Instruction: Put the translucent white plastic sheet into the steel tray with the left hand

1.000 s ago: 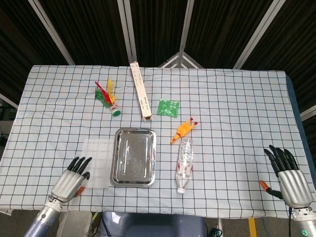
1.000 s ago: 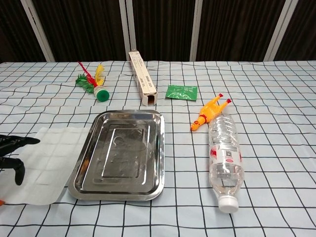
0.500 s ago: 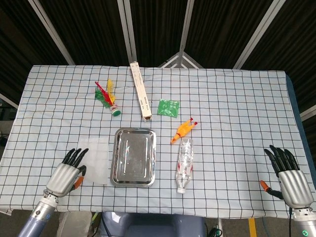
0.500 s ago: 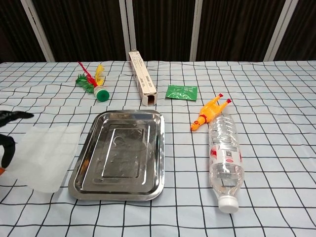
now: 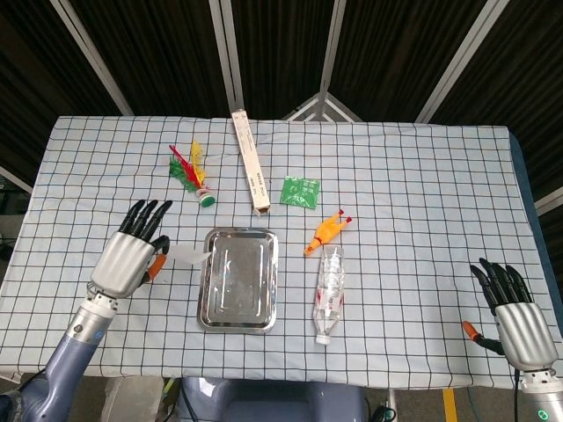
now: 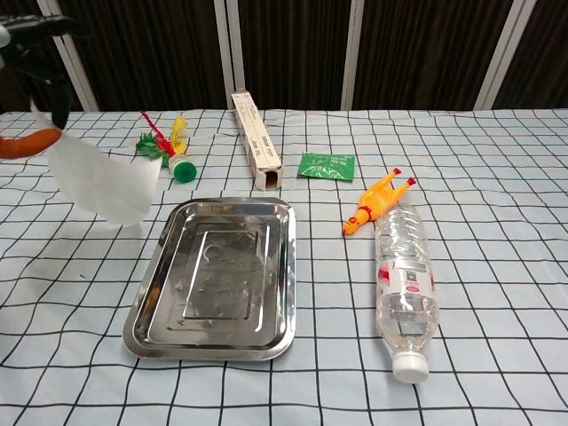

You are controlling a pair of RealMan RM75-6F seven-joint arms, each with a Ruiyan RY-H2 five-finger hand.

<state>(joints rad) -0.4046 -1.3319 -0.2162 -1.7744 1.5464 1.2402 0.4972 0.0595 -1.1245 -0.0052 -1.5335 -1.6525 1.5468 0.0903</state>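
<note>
**Item: translucent white plastic sheet, airborne left of tray**

- Location: translucent white plastic sheet [image 6: 102, 182] hangs from my left hand [image 5: 130, 255], above the table, just left of the steel tray [image 6: 217, 276].
- Grasp: I have it pinched at its upper edge; the rest droops free.
- Handling, my judgement: very light, limp, likely slick; it will sway and could slip. I would keep hold at the edge and lay the loose corner down first.
- Right hand [image 5: 519, 316]: near right, fingers spread, holding nothing.
</note>
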